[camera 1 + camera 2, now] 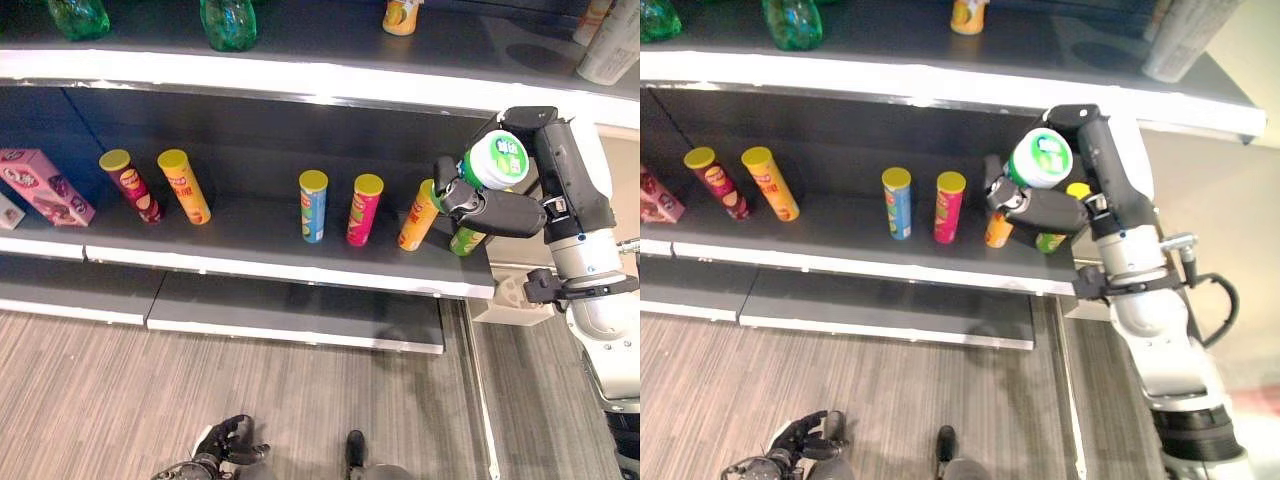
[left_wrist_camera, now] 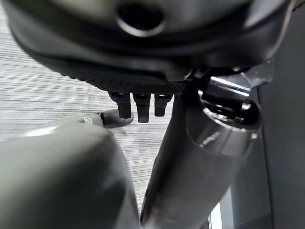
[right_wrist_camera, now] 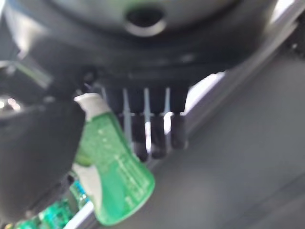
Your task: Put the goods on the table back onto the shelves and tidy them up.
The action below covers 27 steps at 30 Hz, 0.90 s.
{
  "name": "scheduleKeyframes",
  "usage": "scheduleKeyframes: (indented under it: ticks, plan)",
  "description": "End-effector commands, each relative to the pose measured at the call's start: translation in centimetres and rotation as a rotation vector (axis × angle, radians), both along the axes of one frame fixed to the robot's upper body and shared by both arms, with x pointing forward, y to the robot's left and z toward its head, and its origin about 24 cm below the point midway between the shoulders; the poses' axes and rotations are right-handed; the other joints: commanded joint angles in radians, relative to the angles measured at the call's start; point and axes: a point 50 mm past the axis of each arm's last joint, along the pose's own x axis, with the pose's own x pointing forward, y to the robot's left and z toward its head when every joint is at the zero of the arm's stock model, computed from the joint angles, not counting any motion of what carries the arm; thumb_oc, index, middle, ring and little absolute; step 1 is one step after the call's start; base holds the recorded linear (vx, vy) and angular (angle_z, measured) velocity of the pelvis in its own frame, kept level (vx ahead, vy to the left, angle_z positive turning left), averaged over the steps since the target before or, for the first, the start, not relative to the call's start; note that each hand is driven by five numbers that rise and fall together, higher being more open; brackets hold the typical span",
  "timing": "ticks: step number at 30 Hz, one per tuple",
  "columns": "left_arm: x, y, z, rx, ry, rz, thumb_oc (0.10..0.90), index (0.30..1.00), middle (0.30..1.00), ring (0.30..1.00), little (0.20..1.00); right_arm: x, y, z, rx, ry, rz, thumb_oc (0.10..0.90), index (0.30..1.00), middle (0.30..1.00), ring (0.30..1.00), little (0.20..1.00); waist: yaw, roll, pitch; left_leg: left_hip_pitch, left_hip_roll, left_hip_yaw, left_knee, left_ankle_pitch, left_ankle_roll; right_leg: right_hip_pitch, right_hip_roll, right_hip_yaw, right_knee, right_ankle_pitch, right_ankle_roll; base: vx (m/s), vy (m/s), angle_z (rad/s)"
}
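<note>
Bright overhead light glares off the white front edge of the upper shelf (image 1: 300, 85); the grey shelf beneath (image 1: 250, 225) sits shadowed; the right wrist view is blurred.

Silver-grey right arm (image 1: 1150, 310), dark right hand (image 1: 1040, 208), black wrist collar.

We take this for a shop, or a mock-up of one. Long dark shelves (image 1: 250, 240) with pale front edges run across the view in tiers, the way retail racking does. On the middle shelf stand snack tubes (image 1: 313, 205) with yellow lids, set apart in a loose row facing the aisle, and a pink box (image 1: 45, 185) lies at the left end. The top shelf (image 1: 300, 40) carries green bottles (image 1: 228, 22) and a small yellow pot (image 1: 400, 16). A lower shelf (image 1: 290, 315) juts out near the floor. The floor (image 1: 200, 400) is grey wood-look plank, like a shop aisle.
</note>
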Motion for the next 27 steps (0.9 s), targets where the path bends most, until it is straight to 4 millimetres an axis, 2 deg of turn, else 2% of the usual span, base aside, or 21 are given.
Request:
scheduleKeyframes:
  ticks: [1, 6, 11, 18, 22, 27]
  plan:
    - [0.2, 2.7, 0.9, 0.105, -0.026, -0.037, 0.8, 0.9, 0.9, 0.9, 0.9, -2.2, 1.2, 5.1, 0.025, -0.283, 0.095, 0.4, 0.3, 0.3, 0.3, 0.3, 0.042, -0.024, -0.093, 0.07, -0.051, 0.064, 0.009, -0.079, 0.019, 0.016, -0.079, -0.059, 0.014, -0.038, 0.099, 0.05, 0.218, -0.35]
    - [-0.6, 3.3, 0.7, 0.114, -0.006, -0.001, 0.8, 0.9, 0.9, 0.9, 0.9, -2.1, 1.1, 5.1, 0.089, -0.291, 0.101, 0.4, 0.3, 0.3, 0.3, 0.3, 0.053, -0.032, -0.1, 0.102, -0.087, 0.105, 0.009, -0.117, 0.051, 0.017, -0.119, -0.039, 0.015, -0.012, 0.122, 0.04, 0.171, -0.25]
    - [-1.0, 3.4, 0.5, 0.118, 0.013, 0.016, 0.8, 0.9, 0.9, 0.9, 0.9, -2.0, 0.6, 6.1, 0.142, -0.339, 0.094, 0.4, 0.3, 0.3, 0.3, 0.3, 0.063, -0.047, -0.104, 0.117, -0.107, 0.122, 0.009, -0.133, 0.065, 0.02, -0.143, -0.036, 0.022, -0.001, 0.137, 0.04, 0.094, -0.06]
    - [-1.1, 3.5, 0.5, 0.112, 0.013, 0.028, 0.8, 0.9, 0.9, 0.9, 0.9, -0.9, -1.1, 8.6, 0.19, -0.359, 0.074, 0.4, 0.3, 0.3, 0.3, 0.3, 0.087, -0.085, -0.116, 0.12, -0.113, 0.123, 0.009, -0.14, 0.065, 0.027, -0.16, -0.061, 0.026, 0.008, 0.149, 0.01, 0.011, -0.06]
    - [-1.7, 3.5, 0.4, 0.106, 0.029, 0.02, 0.8, 0.9, 0.9, 0.9, 0.9, -0.4, -1.4, 9.6, 0.21, -0.339, 0.112, 0.4, 0.3, 0.3, 0.3, 0.3, 0.094, -0.093, -0.124, 0.123, -0.111, 0.12, 0.009, -0.139, 0.062, 0.035, -0.162, -0.077, 0.023, 0.008, 0.152, 0.02, -0.016, 0.0]
    - [-1.9, 4.5, 0.6, 0.124, 0.039, 0.032, 0.8, 0.9, 0.9, 0.9, 0.9, 2.1, -2.4, 11.4, 0.152, -0.21, 0.087, 0.4, 0.3, 0.3, 0.3, 0.3, 0.11, -0.117, -0.129, 0.128, -0.1, 0.116, 0.009, -0.134, 0.049, 0.045, -0.156, -0.098, 0.019, 0.006, 0.149, 0.02, -0.048, 0.05]
